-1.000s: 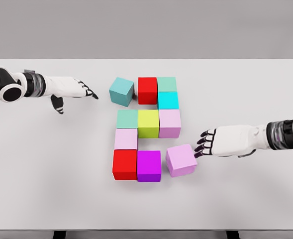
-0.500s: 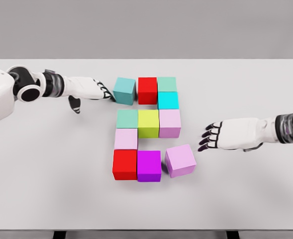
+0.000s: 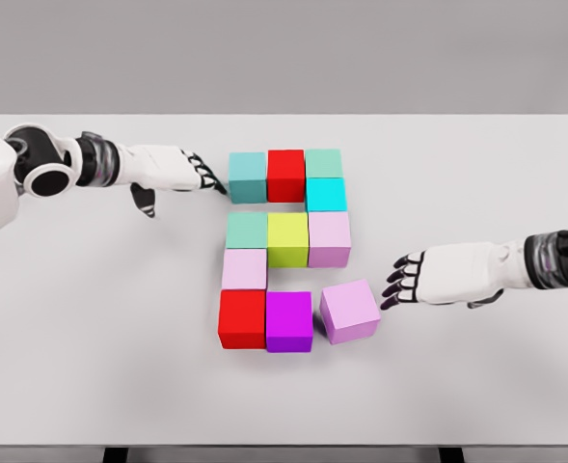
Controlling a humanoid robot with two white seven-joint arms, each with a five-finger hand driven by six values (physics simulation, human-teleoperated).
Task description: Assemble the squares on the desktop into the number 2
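Observation:
Coloured cubes form a block figure on the white table. The top row is a teal cube, a red cube and a green cube, with a cyan cube below the green one. Lower down stand a green cube, a yellow-green cube, two pink cubes, a red cube and a magenta cube. A pink cube sits slightly turned at the bottom right. My left hand is open, fingertips touching the teal cube's left side. My right hand is open, just right of the turned pink cube.
The table's far edge runs along the top and its near edge along the bottom of the view. A grey wall stands behind it.
My left hand reached right and pushed the teal cube against the red cube, squaring it up. My right hand drew back from the turned pink cube, then came close again.

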